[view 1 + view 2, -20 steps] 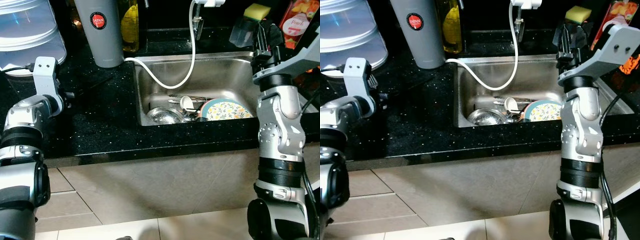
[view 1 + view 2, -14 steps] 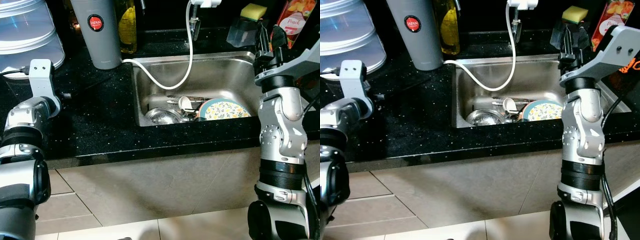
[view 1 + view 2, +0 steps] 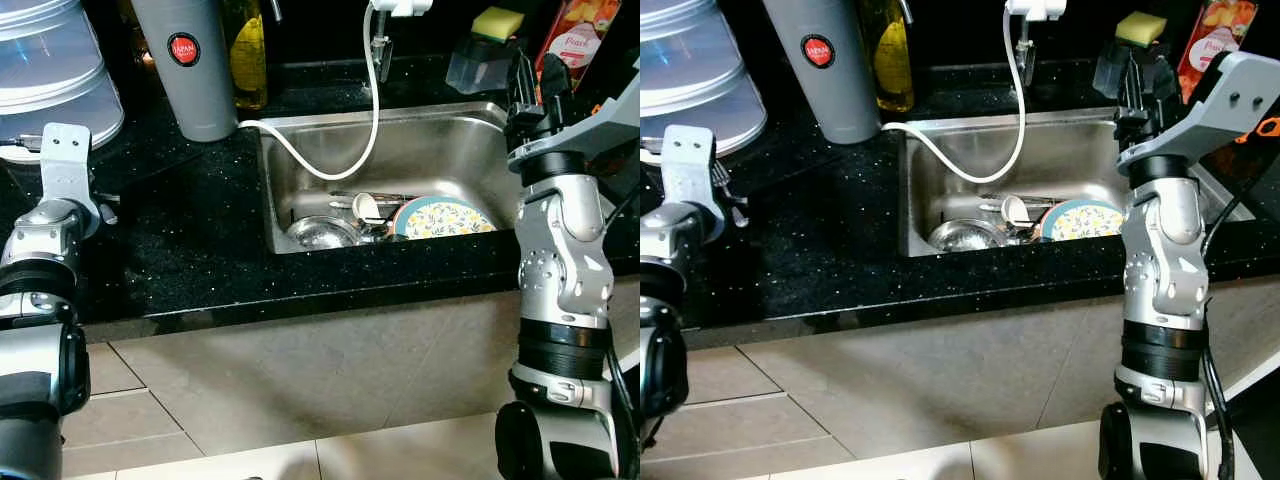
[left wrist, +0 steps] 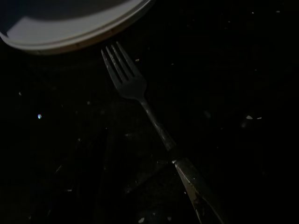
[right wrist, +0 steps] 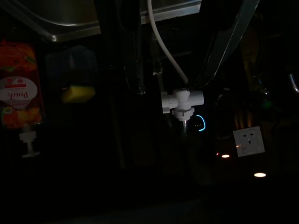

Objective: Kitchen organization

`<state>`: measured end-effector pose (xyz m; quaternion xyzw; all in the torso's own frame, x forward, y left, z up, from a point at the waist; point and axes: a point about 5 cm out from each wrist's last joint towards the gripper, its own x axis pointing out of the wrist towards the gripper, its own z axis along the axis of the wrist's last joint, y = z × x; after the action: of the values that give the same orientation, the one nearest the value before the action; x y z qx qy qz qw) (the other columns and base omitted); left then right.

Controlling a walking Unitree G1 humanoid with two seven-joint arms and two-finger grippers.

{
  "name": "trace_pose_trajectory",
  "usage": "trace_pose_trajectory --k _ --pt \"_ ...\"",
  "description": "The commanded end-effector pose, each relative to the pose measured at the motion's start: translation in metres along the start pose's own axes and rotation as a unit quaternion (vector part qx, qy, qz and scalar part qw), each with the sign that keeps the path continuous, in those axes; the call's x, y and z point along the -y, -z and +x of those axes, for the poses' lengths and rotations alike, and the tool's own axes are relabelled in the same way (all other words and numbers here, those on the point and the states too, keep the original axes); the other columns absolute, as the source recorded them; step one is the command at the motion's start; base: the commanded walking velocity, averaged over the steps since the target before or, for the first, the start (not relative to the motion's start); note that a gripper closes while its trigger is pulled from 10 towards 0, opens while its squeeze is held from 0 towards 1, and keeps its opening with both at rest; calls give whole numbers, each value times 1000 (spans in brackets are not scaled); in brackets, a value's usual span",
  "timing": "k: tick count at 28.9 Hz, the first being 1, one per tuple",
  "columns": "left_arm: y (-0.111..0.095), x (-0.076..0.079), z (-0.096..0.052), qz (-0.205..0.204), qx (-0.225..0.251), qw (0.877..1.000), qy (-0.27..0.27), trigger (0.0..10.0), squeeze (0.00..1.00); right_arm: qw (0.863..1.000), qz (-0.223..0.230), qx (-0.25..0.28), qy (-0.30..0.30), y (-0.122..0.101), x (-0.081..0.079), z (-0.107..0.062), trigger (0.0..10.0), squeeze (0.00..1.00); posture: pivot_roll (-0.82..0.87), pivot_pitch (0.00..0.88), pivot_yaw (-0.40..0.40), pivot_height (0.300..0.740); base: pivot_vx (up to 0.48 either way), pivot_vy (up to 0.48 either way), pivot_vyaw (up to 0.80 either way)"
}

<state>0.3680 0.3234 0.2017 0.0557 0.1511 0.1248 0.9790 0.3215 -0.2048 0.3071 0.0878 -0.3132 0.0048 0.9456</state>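
While the left gripper (image 3: 95, 205) hovers over the black counter (image 3: 190, 250) left of the sink (image 3: 400, 140), whether it is clenched I cannot tell. Its likely target, a fork (image 4: 140, 100), lies on that counter beside a white container (image 4: 70, 28). Judging by this, a descent and pinch comes next. The right gripper (image 3: 1145, 80) is raised at the sink's right rim, its state equally unclear.

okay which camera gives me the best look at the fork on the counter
The left wrist view: the fork lies lengthwise on the dark counter, tines toward a white rim. In the eye views, the left arm partly covers that spot.
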Motion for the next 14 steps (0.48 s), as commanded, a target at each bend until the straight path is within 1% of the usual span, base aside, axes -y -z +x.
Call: trace_pose_trajectory --k 1,3,4,7,8,9,10,11,12,14 --pt "28 0 0 -45 -56 997 23 10000 0 1000 3 -2 -11 0 -6 2 10000 0 117 0 32 740 0 0 0" --pt "34 4 1 -73 -65 994 41 10000 0 1000 4 -3 -14 1 -7 3 10000 0 119 0 27 740 0 0 0" --pt "34 4 1 -73 -65 994 41 10000 0 1000 4 -3 -14 1 -7 3 10000 0 119 0 27 740 0 0 0" --pt "37 9 1 -110 -72 989 66 9843 0 1000 5 -3 -17 1 -9 4 10000 0 119 0 27 740 0 0 0" --pt "38 12 1 -127 -75 986 77 4392 0 1000 5 -3 -17 1 -9 4 10000 0 117 0 20 740 0 0 0" --pt "39 14 1 -140 -77 984 85 4392 0 1000 5 -3 -17 1 -9 5 10000 0 117 0 20 740 0 0 0" --pt "39 14 1 -140 -77 984 85 4392 0 1000 5 -3 -17 1 -9 5 10000 0 117 0 20 740 0 0 0" --pt "40 16 2 -146 -80 982 91 1294 0 1000 5 -2 -17 0 -9 5 10000 0 114 0 19 740 0 0 0" --pt "42 20 2 -147 -84 981 98 0 0 1000 4 -2 -17 0 -8 5 10000 0 114 0 19 740 0 0 0" --pt "42 20 2 -147 -84 981 98 0 0 1000 4 -2 -17 0 -8 5 10000 0 114 0 19 740 0 0 0"
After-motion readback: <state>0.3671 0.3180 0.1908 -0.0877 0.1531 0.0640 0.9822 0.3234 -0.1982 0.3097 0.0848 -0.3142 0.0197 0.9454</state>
